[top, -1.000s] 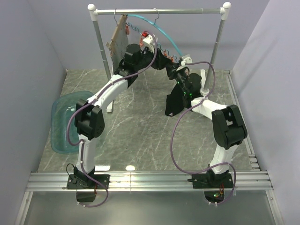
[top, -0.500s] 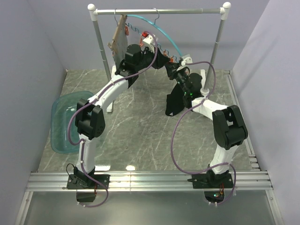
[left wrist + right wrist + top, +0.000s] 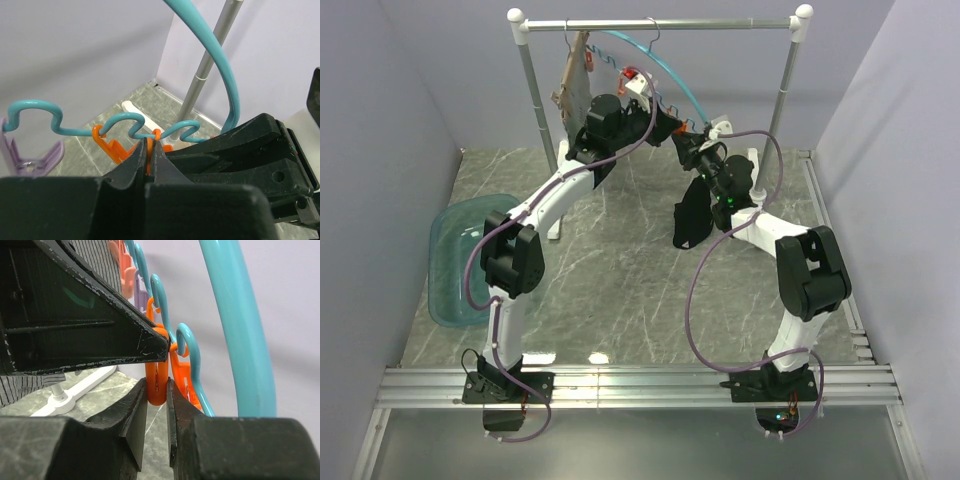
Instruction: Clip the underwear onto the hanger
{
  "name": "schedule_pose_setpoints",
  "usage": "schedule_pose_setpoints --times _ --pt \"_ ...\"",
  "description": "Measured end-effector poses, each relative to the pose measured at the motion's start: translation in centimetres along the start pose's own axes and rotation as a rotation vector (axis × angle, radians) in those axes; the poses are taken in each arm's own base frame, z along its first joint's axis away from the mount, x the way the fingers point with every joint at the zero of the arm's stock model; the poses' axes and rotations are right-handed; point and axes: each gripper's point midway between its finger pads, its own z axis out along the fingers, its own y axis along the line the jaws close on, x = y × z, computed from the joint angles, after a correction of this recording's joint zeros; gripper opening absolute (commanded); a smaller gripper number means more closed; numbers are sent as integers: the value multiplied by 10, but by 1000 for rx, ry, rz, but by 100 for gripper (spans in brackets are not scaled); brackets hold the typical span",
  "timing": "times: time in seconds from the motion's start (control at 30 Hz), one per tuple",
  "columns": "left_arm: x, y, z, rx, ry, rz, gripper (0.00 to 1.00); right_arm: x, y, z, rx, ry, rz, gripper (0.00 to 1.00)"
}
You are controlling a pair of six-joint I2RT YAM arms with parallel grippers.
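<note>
Metal rail [image 3: 660, 24] is carrying the teal hanger [image 3: 672, 68] by its hook, and the black underwear [image 3: 692, 215] is dangling just under the right wrist, over the table [image 3: 610, 270]; what is holding it is hidden. The left gripper [image 3: 150, 152] is pinching an orange clip [image 3: 156, 382] on the hanger's wavy bar, fingers pressed together, while the right gripper [image 3: 157, 412] is hugging that clip's lower end narrowly.
</note>
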Motion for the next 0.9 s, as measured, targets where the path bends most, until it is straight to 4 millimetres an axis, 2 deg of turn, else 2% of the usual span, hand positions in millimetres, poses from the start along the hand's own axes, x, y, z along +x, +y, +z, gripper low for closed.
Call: schedule_pose_setpoints --times 0.17,0.43,0.53,0.63,0.67,0.73,0.83,0.87,0.9 --pt "0 -1 0 7 2 -1 0 -1 1 -2 -4 9 9 27" --pt "-1 -4 0 19 -2 -10 0 -2 1 -5 -5 21 18 31" --pt "-1 -4 0 19 -4 -14 0 -1 1 -4 -4 24 19 28" --pt "-2 -2 -1 17 -5 -13 0 -1 1 -2 -8 26 20 20" --pt "-2 -2 -1 17 -5 -13 0 -1 1 -1 -10 26 20 11" --pt "-2 -2 -1 17 -5 -12 0 -1 2 -1 -14 28 23 1" --pt "-2 -1 -1 14 -5 -10 10 0 2 0 -18 28 24 0" --pt "-1 1 -1 12 -5 -12 20 0 3 0 -20 29 24 0" --pt "-1 2 -2 12 -5 -12 25 1 3 0 -21 31 24 0"
